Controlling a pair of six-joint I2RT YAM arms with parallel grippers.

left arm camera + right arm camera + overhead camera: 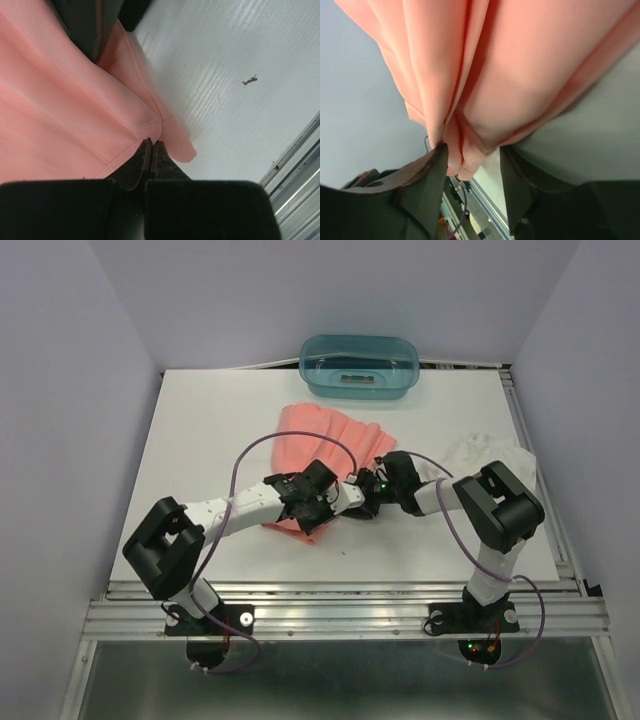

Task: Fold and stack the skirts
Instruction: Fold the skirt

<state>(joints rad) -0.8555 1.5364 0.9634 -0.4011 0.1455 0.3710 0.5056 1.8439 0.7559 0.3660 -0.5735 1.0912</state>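
I count two skirts: a salmon-pink gathered cloth skirt (320, 435), left fingers (136, 167) pinching its hem, right fingers (426, 182) released; a white pleated cloth skirt (475, 452) at three o'clock.

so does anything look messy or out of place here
The white skirt lies crumpled at the right edge of the table, not folded. A small dark scrap sits on the table near the salmon-pink skirt. Nothing looks spilled or damaged.

Overhead view looks down across the whole table (200, 440) — both wrist views sit close against the pink skirt (60, 115).
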